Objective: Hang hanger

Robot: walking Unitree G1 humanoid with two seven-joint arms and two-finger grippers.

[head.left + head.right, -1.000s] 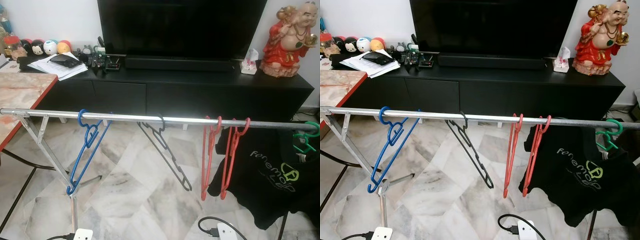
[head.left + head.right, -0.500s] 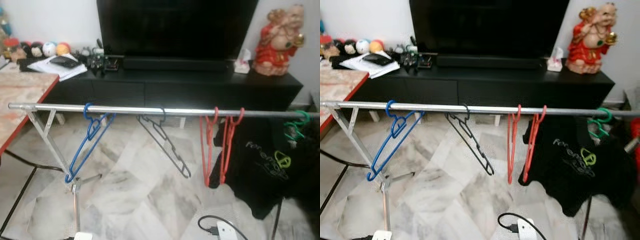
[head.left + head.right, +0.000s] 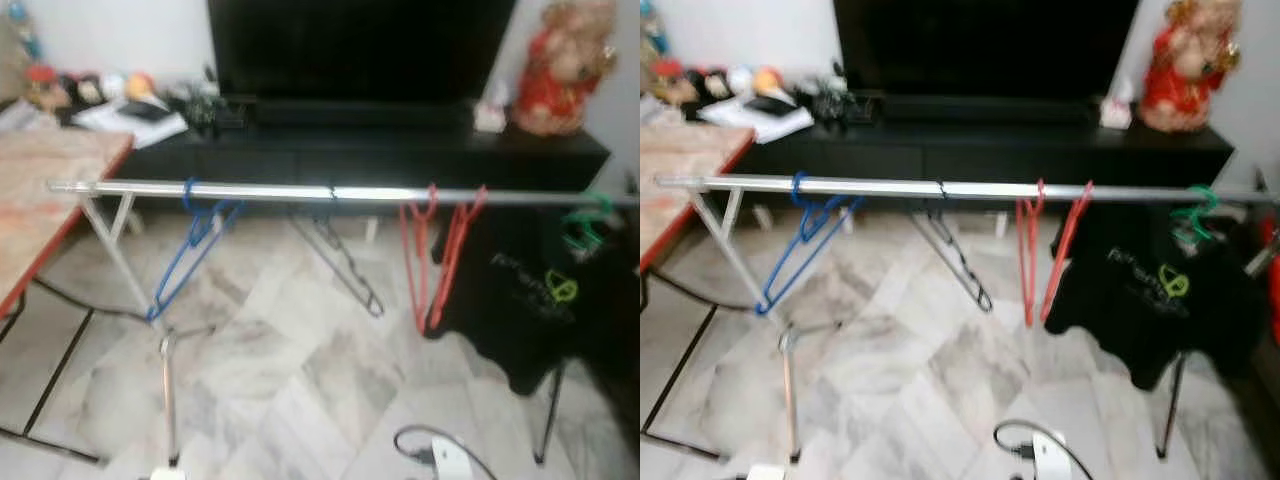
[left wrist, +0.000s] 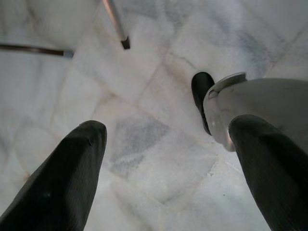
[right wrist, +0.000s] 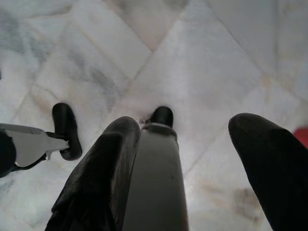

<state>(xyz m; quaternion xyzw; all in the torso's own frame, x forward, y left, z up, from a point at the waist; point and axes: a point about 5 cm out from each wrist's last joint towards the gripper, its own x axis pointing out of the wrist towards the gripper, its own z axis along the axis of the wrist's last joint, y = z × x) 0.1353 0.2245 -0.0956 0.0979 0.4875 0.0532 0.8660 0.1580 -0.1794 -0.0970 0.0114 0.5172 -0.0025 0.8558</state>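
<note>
Left eye view: black shirt [image 3: 535, 300] crowds rail [image 3: 300, 192] beside red hangers [image 3: 435, 255].

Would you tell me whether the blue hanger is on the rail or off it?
On it. The blue hanger hooks over the metal rail near its left end and dangles tilted.
</note>
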